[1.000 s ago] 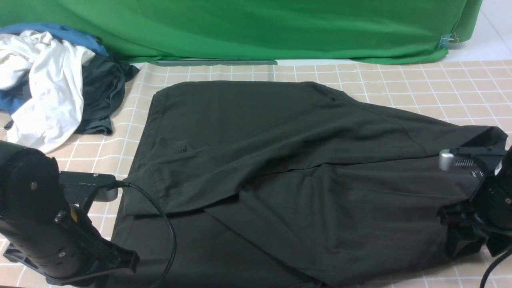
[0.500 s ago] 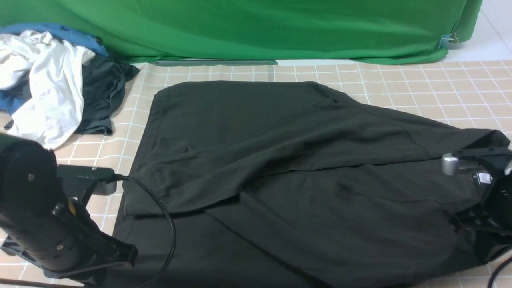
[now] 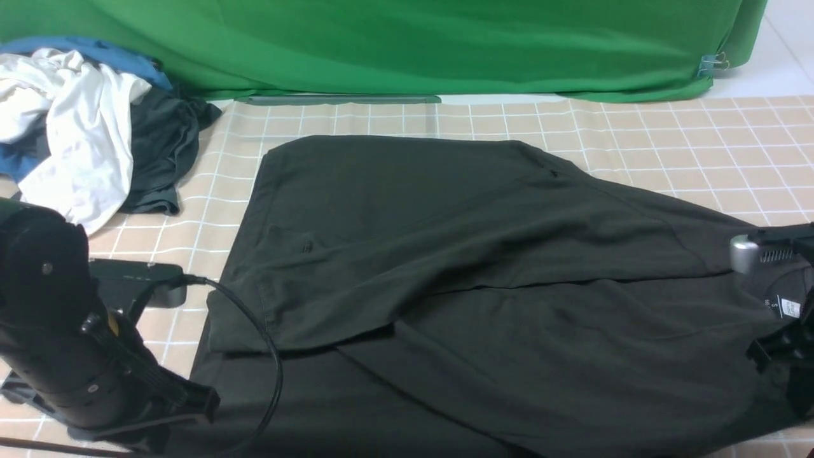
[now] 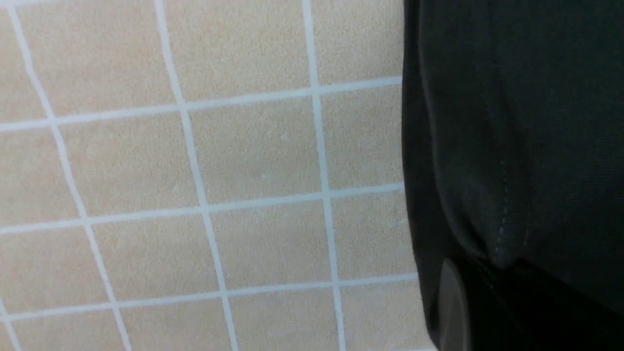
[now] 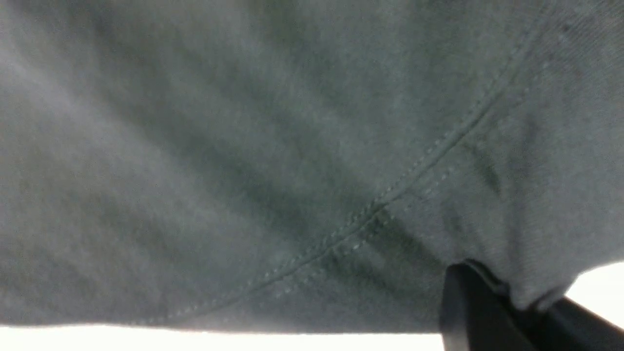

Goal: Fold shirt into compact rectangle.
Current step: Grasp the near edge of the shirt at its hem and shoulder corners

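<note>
A: What is seen of the room?
B: A green backdrop (image 3: 407, 44) is hung across the far side, and pale floor (image 3: 788, 38) is glimpsed past its right end.

A: And the surface?
B: A tabletop (image 3: 699, 140) patterned in beige squares with white lines. Much of it is taken up by the shirt (image 3: 477, 254).

A: How is the shirt laid?
B: Its long axis is run from left to right, hem end to the left and collar end to the right. A far flap is folded down over the middle (the rectangle is judged far from done). A pile (image 3: 82, 133) of other clothes is heaped at the far left, near the shirt but not touching it.

A: Which arm is nearer?
B: Neither alone, since each end is attended. The left pincer (image 4: 480, 309) is closed. Hem cloth is seen gathered into it, so it is judged clamped on the near left corner. The right pincer (image 5: 524, 312) is clamped on cloth beside a stitched seam.

A: What is the coming move turned on?
B: On the right pincer's hold. The shirt is spanned between the two, but the right pincer would probably be opened to grip the cloth anew.

A: Anything smaller?
B: A white label (image 3: 789, 308) is shown at the collar, near the right pincer.
</note>
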`<state>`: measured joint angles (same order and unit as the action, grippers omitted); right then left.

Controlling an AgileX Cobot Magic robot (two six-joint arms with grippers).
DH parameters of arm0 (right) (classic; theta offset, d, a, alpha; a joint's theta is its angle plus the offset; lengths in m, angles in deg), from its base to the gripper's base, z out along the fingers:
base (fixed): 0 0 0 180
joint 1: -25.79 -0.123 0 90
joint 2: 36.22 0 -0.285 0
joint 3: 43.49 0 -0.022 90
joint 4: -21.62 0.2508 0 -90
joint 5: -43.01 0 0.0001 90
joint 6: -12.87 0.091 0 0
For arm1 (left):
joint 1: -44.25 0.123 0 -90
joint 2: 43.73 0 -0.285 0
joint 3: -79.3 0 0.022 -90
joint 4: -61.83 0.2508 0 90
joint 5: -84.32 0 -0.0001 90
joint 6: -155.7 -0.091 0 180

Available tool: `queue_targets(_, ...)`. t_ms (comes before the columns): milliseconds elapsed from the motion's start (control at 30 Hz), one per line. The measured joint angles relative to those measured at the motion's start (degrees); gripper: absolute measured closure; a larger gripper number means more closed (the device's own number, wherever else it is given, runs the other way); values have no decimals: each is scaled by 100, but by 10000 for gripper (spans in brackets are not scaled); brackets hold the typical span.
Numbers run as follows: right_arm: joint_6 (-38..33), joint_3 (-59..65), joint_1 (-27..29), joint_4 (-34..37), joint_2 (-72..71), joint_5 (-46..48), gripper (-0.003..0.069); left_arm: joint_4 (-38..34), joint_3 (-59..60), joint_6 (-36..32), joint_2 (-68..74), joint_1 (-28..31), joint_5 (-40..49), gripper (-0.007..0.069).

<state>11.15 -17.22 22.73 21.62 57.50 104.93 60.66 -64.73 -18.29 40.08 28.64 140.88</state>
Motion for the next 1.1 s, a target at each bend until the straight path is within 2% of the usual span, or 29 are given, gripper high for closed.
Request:
queue_targets(67,32,0,0,-32,31,-165,542,-21,0,0,0,0,-201,605)
queue_targets(200,312,-6,0,-110,158,-379,395,-177,0,0,0,0,-340,605)
queue_targets(300,334,-66,-8,0,165,18,282,-215,0,0,0,0,-326,605)
queue_targets(367,215,-73,-56,227,165,321,262,-215,0,0,0,0,-321,605)
queue_targets(467,-156,97,-585,640,32,530,253,-234,0,0,0,0,-321,605)
queue_targets(533,-238,253,-960,705,-53,264,243,-234,0,0,0,0,-307,605)
queue_targets(633,-297,630,-1741,747,-95,-356,192,-238,0,0,0,0,-307,605)
queue_targets(733,-278,880,-2276,614,-36,-913,133,-258,0,0,0,0,-302,605)
queue_targets(833,-6,984,-2650,145,100,-1247,87,-271,0,-2,0,0,-302,605)
queue_targets(967,172,1018,-2815,-377,329,-1588,94,-398,0,-2,0,0,-308,605)
queue_targets(1033,172,1018,-2815,-467,420,-1671,148,-435,0,-2,0,0,-308,605)
queue_targets(1100,172,1018,-2831,-460,432,-1696,268,-520,0,-2,0,0,-313,605)
